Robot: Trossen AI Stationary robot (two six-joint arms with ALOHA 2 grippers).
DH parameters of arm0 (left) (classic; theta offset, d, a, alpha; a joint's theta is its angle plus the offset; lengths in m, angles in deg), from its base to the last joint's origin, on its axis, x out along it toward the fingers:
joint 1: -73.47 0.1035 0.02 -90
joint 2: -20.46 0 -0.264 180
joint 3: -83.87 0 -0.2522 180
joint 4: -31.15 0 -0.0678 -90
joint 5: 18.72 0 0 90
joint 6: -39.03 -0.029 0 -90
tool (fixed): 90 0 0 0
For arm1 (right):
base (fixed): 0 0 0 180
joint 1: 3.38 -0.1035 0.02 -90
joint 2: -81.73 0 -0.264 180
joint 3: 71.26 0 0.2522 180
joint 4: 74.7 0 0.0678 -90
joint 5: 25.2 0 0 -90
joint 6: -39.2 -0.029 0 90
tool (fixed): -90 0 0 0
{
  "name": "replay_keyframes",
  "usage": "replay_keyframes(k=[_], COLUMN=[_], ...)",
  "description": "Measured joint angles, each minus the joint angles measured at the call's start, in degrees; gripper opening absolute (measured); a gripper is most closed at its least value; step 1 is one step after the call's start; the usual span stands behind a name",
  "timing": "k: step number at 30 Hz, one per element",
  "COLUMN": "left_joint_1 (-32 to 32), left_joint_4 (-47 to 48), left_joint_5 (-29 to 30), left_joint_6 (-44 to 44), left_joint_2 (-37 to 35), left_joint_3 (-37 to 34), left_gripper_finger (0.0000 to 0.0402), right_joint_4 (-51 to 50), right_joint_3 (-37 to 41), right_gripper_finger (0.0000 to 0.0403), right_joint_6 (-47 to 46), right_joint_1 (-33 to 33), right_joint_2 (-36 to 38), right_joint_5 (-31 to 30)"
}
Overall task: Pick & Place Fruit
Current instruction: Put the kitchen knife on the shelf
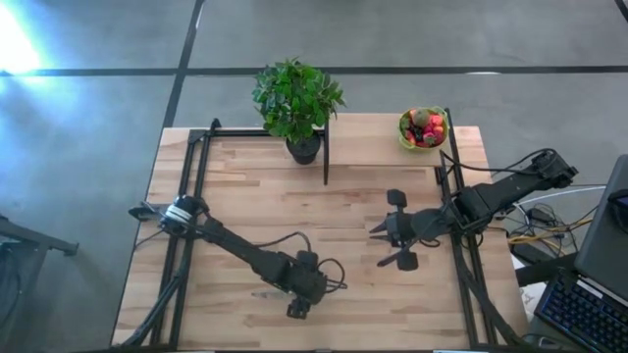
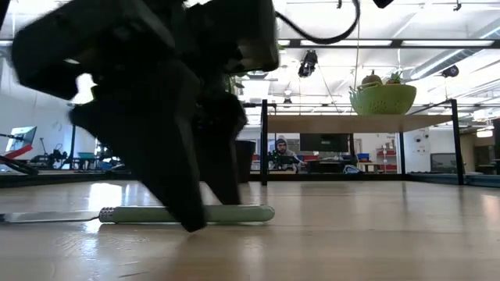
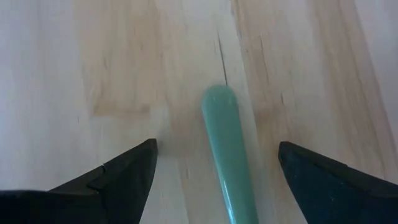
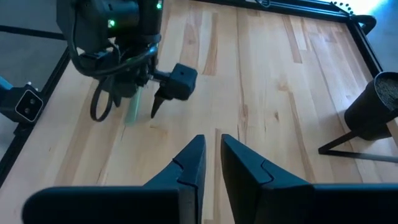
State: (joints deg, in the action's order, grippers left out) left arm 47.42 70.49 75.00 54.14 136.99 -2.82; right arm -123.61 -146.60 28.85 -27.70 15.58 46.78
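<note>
One lime-green round bowl point(image 1: 405, 139) holds several small red, orange and green toy fruits point(image 1: 425, 127); left gripper point(image 3: 214, 165) spread astride one pale-green knife handle point(image 3: 225, 146); right gripper point(image 4: 212, 163) nearly together, empty.

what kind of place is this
Likely a robotics lab or workshop: a wooden table in a black frame, monitors and a seated person behind, ceiling lights and concrete floor.
</note>
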Motion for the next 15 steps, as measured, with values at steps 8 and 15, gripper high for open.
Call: replay_keyframes(k=[8,15], left_joint_1=[-0.6,-0.5], left_joint_4=[1.9,2.3], left_joint_5=[0.1,0.3], left_joint_6=[1.1,1.3], left_joint_2=[0.0,0.2], left_joint_3=[0.0,0.0], left_gripper_finger=[0.0336,0.0263], right_joint_4=[-0.1,-0.1], right_joint_3=[0.0,0.0], right_gripper_finger=[0.0055,0.0076], right_joint_6=[0.0,-0.2], right_joint_1=[0.0,0.0], right_joint_2=[0.0,0.0], right_joint_5=[0.0,0.0])
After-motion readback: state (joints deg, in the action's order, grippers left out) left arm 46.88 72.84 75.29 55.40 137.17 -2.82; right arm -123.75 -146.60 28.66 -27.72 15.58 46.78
